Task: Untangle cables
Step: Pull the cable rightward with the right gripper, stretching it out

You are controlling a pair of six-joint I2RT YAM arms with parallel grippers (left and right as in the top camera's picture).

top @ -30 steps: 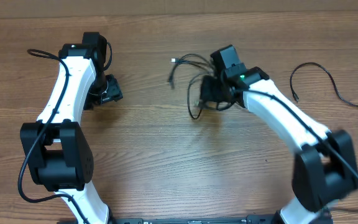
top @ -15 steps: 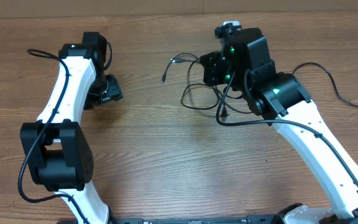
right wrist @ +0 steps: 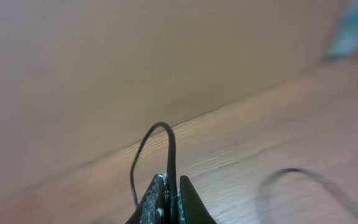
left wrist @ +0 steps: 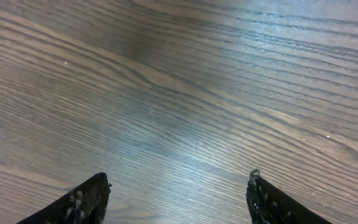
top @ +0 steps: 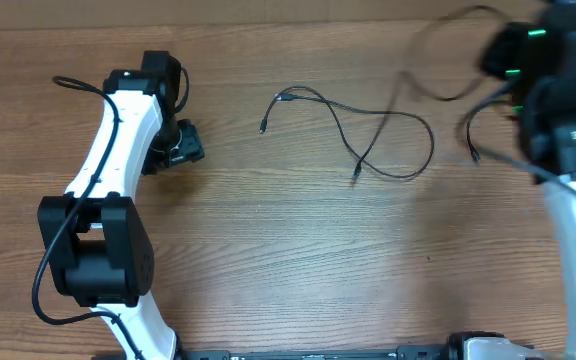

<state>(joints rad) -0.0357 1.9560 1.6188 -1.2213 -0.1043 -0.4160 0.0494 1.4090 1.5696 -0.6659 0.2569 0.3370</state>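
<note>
1. Left gripper [top: 180, 150]: well left of the loose cord. Its fingers [left wrist: 89, 199] are spread wide over the bare table [top: 268, 260] and hold nothing (your wrist view shows only wood grain between them).
2. Loose cord [top: 432, 145]: lies flat mid-table in an open curve with one loop, a small plug at each end, apart from both arms.
3. Second cord end [top: 475, 155]: on the table just right of the loose cord, beside the right arm. You cannot tell whether it joins the held one.
4. Right gripper [right wrist: 168, 198]: right of and beyond the loose cord, raised and blurred overhead. Its fingers are pinched tight on a held cord [right wrist: 171, 155], which arches up from the tips.
</note>
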